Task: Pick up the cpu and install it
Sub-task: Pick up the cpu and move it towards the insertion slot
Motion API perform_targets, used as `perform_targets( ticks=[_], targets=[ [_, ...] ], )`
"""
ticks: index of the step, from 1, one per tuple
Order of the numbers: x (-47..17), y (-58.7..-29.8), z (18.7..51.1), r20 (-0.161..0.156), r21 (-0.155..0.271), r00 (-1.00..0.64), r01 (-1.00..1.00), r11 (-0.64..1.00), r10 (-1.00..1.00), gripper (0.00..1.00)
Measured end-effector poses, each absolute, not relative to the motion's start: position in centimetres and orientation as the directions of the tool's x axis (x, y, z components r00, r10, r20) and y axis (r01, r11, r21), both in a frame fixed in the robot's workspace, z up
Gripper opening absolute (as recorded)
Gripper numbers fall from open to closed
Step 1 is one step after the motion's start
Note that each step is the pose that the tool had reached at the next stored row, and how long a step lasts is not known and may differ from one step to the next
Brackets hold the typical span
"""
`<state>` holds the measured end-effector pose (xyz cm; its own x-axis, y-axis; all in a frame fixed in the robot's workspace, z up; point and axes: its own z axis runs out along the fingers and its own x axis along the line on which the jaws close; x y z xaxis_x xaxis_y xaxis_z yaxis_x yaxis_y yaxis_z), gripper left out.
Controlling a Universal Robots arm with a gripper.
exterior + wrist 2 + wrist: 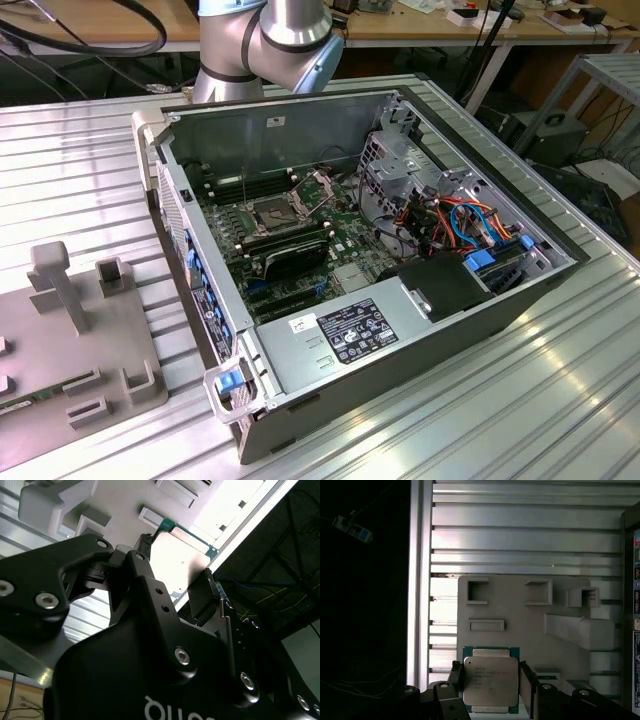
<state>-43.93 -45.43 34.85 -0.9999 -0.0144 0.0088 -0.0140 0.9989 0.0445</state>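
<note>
Cpu [490, 682], silver face up, is held over the grey fixture plate [520, 625] on the ribbed bench [520, 540], outside the open computer case [290, 135]. Jaws flank two opposite edges closely; they are clamped on it.

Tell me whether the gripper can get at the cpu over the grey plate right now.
Yes: the gripper already holds the cpu, face up above the grey plate.
</note>
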Motion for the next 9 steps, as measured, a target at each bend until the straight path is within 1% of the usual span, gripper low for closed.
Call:
perform_targets(
  ticks=[9],
  targets=[
    [-43.93, -45.44, 35.13, 0.009, 0.045, -1.000, -0.014, 0.999, -0.014, 0.55]
  ],
)
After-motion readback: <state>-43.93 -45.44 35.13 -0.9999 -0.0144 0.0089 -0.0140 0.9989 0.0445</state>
